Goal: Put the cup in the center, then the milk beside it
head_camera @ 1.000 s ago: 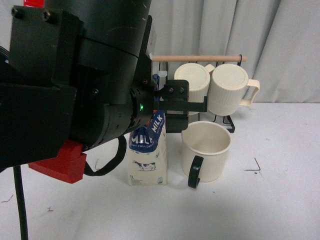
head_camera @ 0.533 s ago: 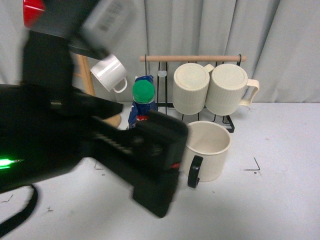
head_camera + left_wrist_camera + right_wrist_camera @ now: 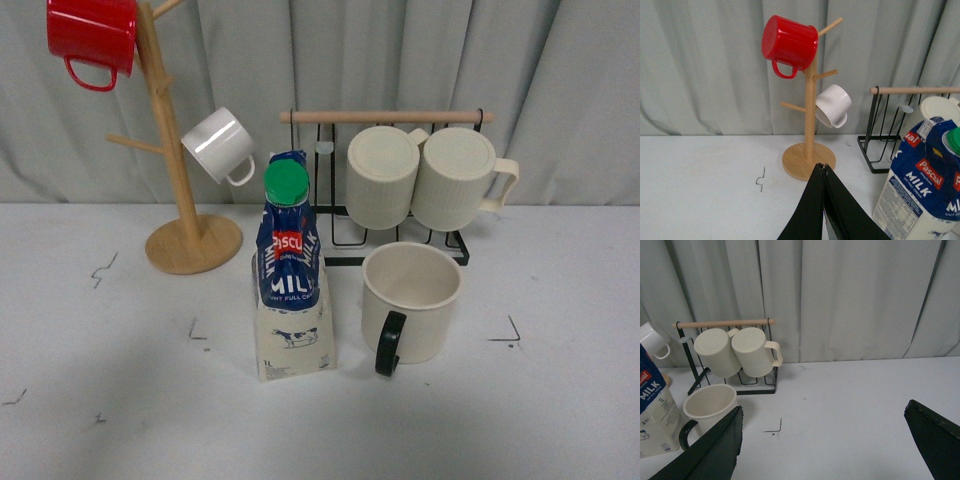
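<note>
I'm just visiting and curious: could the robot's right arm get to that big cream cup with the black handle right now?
Probably yes. In the right wrist view the right gripper is open, and only bare table lies between it and the cup. The milk stands on the cup's far side, out of the way.

The milk (image 3: 292, 285) is showing a blue upper part with a red label and white lettering, a cream base with a small cow drawing, and a green cap (image 3: 288, 182). The cup (image 3: 411, 300) is showing plain cream with a black handle (image 3: 389, 343). Two ribbed cream mugs (image 3: 425, 177) are hanging on a black wire rack (image 3: 330, 215) with a pale wooden bar. A red mug (image 3: 90, 32) and a white mug (image 3: 222, 146) are hanging on a light wooden tree (image 3: 180, 190). The counter (image 3: 560, 400) is showing white with small black marks, the curtain (image 3: 560, 70) pale grey-green. The fingers (image 3: 840, 212) are looking black.
</note>
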Available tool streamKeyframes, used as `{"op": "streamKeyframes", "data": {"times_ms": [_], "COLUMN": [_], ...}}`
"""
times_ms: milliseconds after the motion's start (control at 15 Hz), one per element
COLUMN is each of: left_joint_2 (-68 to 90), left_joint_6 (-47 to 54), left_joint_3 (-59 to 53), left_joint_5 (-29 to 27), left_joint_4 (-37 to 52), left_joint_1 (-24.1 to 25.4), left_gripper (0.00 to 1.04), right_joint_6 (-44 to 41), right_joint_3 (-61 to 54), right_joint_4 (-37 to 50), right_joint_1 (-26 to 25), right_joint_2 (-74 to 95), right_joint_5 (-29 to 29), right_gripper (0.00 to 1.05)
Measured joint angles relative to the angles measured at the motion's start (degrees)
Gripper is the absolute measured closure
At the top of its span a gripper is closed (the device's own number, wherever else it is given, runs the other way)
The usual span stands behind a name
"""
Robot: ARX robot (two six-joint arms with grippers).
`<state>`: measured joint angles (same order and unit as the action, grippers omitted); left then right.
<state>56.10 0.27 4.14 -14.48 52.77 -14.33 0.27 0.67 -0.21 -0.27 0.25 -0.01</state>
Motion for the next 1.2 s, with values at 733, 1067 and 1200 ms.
{"op": "streamKeyframes", "data": {"times_ms": [733, 1067, 1200], "left_joint_2": [-32.24, -40.92, -43.39], "left_joint_6": [-0.2, -0.2, -0.2], "left_joint_3": [-3.54, -3.54, -3.54], "left_joint_5": [14.47, 14.47, 14.47], "left_joint_4": [-29.27, -37.38, -39.98], "left_joint_1": [14.21, 14.25, 14.27], "left_gripper": [1.03, 1.03, 1.03], "right_joint_6": [0.0, 0.0, 0.0], "right_joint_3": [0.0, 0.0, 0.0], "right_joint_4": [0.02, 0.02, 0.02], "right_joint_1": [0.0, 0.0, 0.0], "right_joint_2": [0.0, 0.0, 0.0], "right_joint_5": [0.0, 0.0, 0.0], "right_gripper": [0.06, 0.06, 0.06]}}
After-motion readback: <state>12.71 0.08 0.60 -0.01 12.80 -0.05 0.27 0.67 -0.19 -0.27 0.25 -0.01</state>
